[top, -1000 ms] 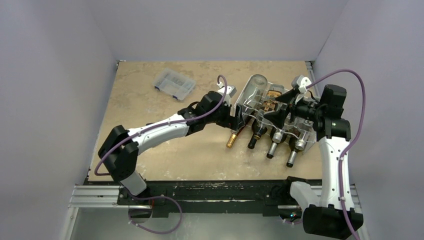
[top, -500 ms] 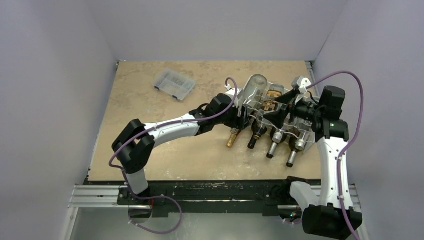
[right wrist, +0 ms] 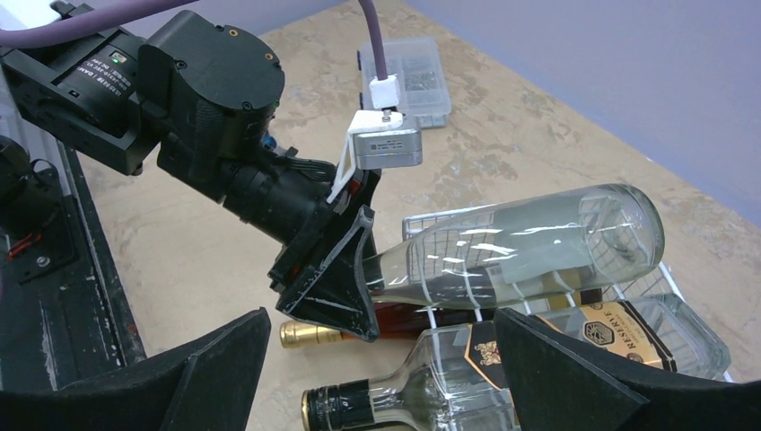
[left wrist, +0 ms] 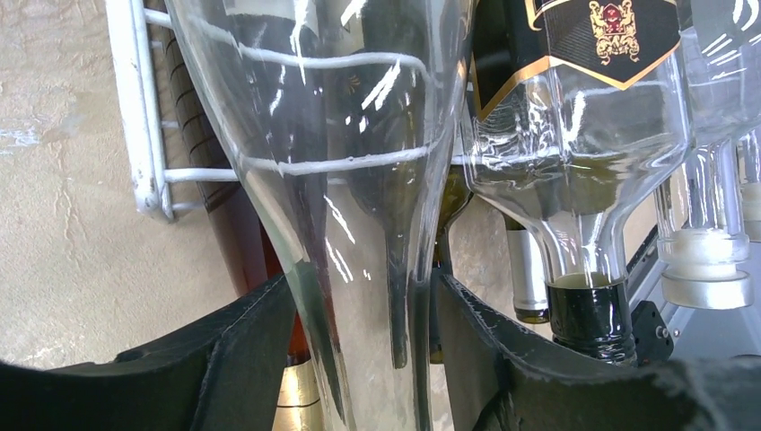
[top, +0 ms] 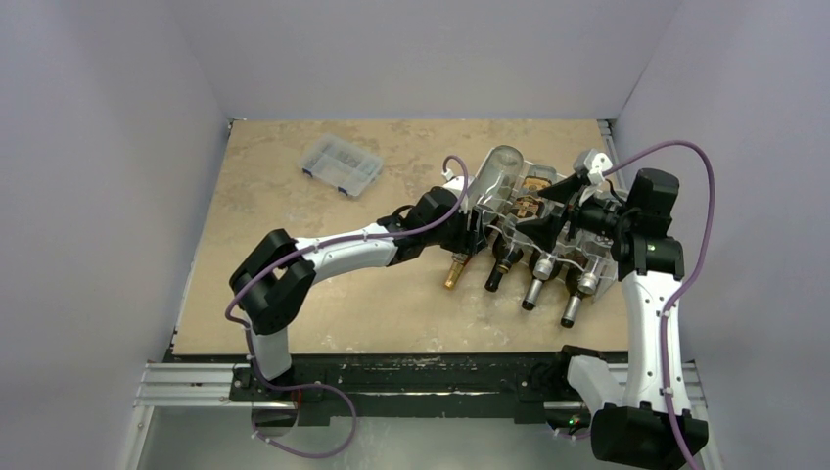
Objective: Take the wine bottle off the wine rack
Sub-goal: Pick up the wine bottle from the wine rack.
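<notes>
A clear glass wine bottle (top: 496, 174) lies on top of the white wire wine rack (top: 474, 194), with its neck pointing toward the arms. My left gripper (top: 477, 233) sits at that neck. In the left wrist view both black fingers (left wrist: 251, 341) press the tapering glass of the wine bottle (left wrist: 359, 180) from either side, next to a white wire of the wine rack (left wrist: 135, 108). The right wrist view shows the left gripper (right wrist: 345, 278) clamped round the wine bottle (right wrist: 538, 242). My right gripper (top: 550, 208) hovers over the rack, wide open and holding nothing.
Several other bottles lie in the rack: an amber one with a gold cap (top: 454, 273), a square clear one with a black label (right wrist: 502, 359), and silver-capped ones (top: 533, 292). A small clear compartment box (top: 341, 164) sits at the back left of the tan table.
The left arm has reached further right toward the rack, and its jaws have narrowed onto the clear bottle's neck. The right arm has stayed in place, open.
</notes>
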